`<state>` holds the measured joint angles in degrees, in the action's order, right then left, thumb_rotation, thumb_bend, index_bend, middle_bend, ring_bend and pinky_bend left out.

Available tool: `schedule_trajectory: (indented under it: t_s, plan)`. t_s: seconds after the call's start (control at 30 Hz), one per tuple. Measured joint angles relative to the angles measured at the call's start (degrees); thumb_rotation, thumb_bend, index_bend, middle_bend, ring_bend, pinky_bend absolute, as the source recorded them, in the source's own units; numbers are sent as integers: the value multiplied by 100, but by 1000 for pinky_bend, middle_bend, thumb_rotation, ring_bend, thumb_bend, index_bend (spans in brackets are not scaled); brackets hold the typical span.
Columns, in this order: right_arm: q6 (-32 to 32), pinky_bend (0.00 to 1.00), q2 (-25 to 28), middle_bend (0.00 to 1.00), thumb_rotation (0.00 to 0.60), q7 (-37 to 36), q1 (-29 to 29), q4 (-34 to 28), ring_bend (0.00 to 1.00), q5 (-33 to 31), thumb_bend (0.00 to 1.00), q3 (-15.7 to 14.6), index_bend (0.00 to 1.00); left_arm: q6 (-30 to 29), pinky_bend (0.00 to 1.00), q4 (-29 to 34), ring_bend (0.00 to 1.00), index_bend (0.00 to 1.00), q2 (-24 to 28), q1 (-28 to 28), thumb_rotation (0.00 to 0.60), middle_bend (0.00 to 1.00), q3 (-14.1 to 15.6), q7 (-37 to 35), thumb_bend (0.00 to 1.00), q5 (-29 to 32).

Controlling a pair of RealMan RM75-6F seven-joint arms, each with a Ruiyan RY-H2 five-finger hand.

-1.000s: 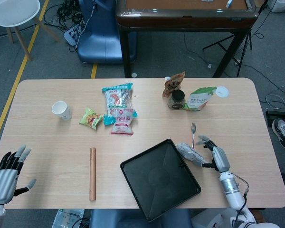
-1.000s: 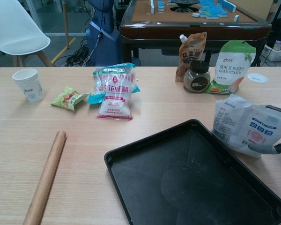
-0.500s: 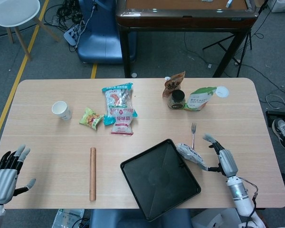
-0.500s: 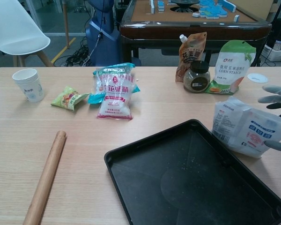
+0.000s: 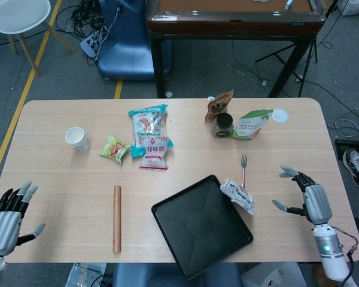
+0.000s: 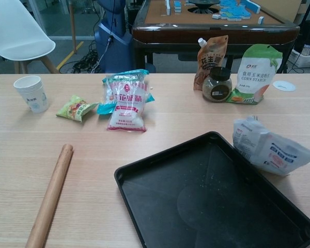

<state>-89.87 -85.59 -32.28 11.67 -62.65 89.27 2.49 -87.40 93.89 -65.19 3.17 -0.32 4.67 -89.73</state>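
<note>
You are working at a pale wooden table [image 5: 60,179] on a grey floor, with a dark-framed game table [image 5: 233,18], a blue seat and a white chair [image 5: 15,15] behind it.

Nearest you, your left hand [image 5: 6,218] hangs at the near left corner of the table, fingers spread and holding nothing. Your right hand [image 5: 305,200] hovers at the near right side, fingers apart and empty, a clear gap away from the white packet [image 5: 238,195]. Only the head view shows either hand.

The black tray [image 5: 201,224] lies at the near edge, turned cornerwise. The white packet rests against the tray's right-hand rim and partly on the table, tilted, as the chest view [image 6: 268,147] shows. A fork [image 5: 243,169] lies on the table just beyond the packet. A wooden rolling pin [image 5: 116,217] lies well to the left of the tray.

Further out sit a paper cup [image 5: 77,139], a small green snack bag [image 5: 115,149], and two overlapping clear food bags [image 5: 151,136]. On the far right side stand a dark-lidded jar [image 5: 222,125], a brown pouch [image 5: 219,106] behind it, a green-and-white starch pouch [image 5: 250,124] beside it, and a white lid [image 5: 280,116].
</note>
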Motion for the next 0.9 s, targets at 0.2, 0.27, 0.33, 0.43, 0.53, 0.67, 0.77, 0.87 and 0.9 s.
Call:
schedule_trajectory:
  t_s: [0.2, 0.27, 0.33, 0.43, 0.53, 0.67, 0.77, 0.87, 0.9]
  plan:
    - [11, 345, 433, 375, 600, 299, -126, -402, 287, -72, 64, 51, 234, -25, 28, 37, 87, 65, 38, -8, 600, 30, 2, 28, 199, -11]
    - [32, 363, 537, 381, 600, 417, -156, -448, 287, -71, 68, 35, 235, -43, 28, 59, 87, 65, 71, -14, 600, 30, -6, 47, 199, -5]
    - [44, 397, 618, 400, 600, 553, -177, -492, 293, -71, 97, 26, 266, -54, 28, 85, 87, 66, 101, -23, 600, 30, -8, 78, 198, 2]
    - [63, 427, 740, 435, 600, 900, -211, -572, 329, -85, 115, 16, 315, -32, 28, 118, 87, 65, 129, -38, 600, 30, 15, 124, 199, 26]
    - [129, 476, 901, 476, 600, 1420, -245, -713, 381, -107, 128, -13, 377, -15, 28, 141, 87, 65, 156, -60, 600, 30, 32, 146, 199, 67]
    - [298, 543, 1234, 533, 600, 2147, -302, -1096, 454, -128, 147, -110, 454, 8, 28, 175, 87, 66, 210, -91, 600, 30, 54, 186, 199, 126]
    - [402, 544, 1440, 553, 600, 2627, -354, -1371, 470, -178, 151, -166, 468, 12, 28, 215, 87, 65, 234, -112, 600, 30, 65, 204, 199, 151]
    - [485, 544, 1622, 553, 600, 3089, -423, -1724, 470, -299, 151, -192, 468, -4, 28, 241, 87, 66, 221, -127, 600, 30, 66, 197, 199, 153]
    - [518, 544, 1677, 553, 600, 3169, -443, -1849, 470, -351, 150, -196, 468, -9, 28, 245, 87, 66, 210, -129, 600, 30, 68, 193, 199, 142]
